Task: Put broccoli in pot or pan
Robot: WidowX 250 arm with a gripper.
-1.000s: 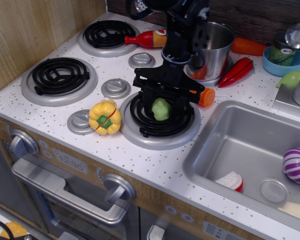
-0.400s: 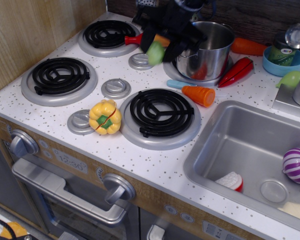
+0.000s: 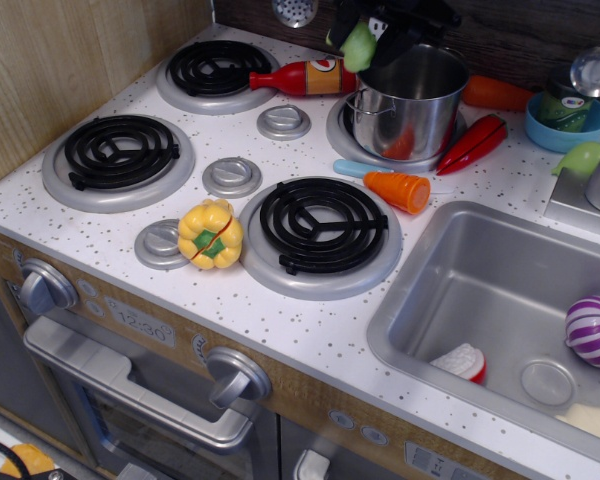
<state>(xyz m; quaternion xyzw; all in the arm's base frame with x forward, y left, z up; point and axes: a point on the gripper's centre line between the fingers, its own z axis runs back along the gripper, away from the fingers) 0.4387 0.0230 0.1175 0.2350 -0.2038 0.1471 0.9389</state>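
My black gripper (image 3: 365,40) is at the top of the view, shut on the light-green broccoli (image 3: 359,46). It holds the broccoli in the air by the back-left rim of the shiny steel pot (image 3: 412,105). The pot stands upright on the back right burner. The broccoli is above rim level and near the pot's left edge; I cannot tell whether it is over the opening. Most of the arm is cut off by the top edge.
A yellow-and-green pepper (image 3: 211,234) lies left of the front burner (image 3: 320,232). An orange carrot piece (image 3: 400,190), red chili (image 3: 472,144), ketchup bottle (image 3: 298,77) and blue bowl (image 3: 567,120) surround the pot. The sink (image 3: 500,300) holds a purple onion (image 3: 592,330).
The gripper lifted the broccoli off the front burner and carried it up and back to the right, to the pot's rim. The carrot piece beside the burner is now uncovered.
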